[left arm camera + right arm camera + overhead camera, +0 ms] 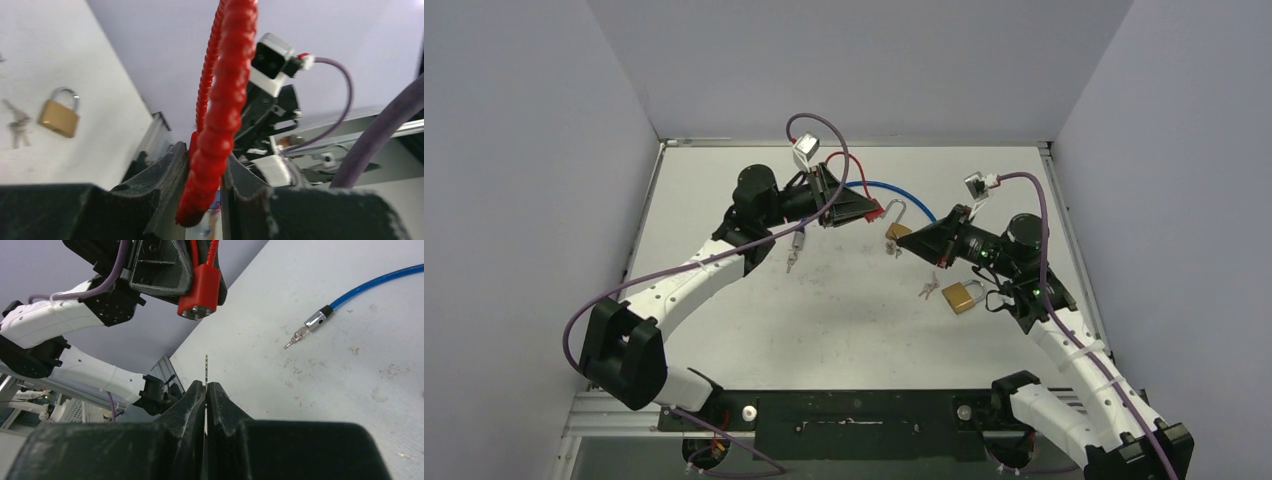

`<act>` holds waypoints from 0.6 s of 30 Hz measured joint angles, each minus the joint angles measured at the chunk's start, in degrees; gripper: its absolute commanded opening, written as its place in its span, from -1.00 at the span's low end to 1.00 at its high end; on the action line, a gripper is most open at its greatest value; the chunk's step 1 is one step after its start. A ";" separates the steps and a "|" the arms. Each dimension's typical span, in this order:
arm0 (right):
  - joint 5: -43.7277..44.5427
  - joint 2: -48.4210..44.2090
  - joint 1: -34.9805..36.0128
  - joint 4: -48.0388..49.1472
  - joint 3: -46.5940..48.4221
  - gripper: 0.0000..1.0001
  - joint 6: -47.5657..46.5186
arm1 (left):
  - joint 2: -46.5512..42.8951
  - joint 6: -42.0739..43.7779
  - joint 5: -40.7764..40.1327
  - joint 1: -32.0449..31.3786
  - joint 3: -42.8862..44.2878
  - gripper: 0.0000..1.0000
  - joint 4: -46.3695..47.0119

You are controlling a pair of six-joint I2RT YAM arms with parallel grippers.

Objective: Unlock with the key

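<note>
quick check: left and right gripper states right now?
Left gripper: closed on the red cable lock.
Right gripper: closed on the key, blade sticking out, seen edge-on.

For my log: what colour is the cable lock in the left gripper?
Red cable lock; clearest in right wrist view.

There's a blue cable curving across the white desk, its metal tip lying flat. Over on the right, a brass padlock lies with small keys just beside it.
</note>
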 measured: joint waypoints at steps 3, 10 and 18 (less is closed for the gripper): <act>-0.66 1.40 0.74 3.56 0.50 -1.00 2.36 | -0.07 -10.73 1.90 0.55 -1.11 -1.00 8.20; -3.78 2.47 2.03 10.71 2.82 -1.00 6.93 | -0.07 -24.28 7.04 0.83 -1.20 -1.00 19.02; -4.83 1.86 5.29 14.78 6.34 -1.00 8.44 | -0.07 -30.71 10.97 0.87 0.20 -1.00 21.35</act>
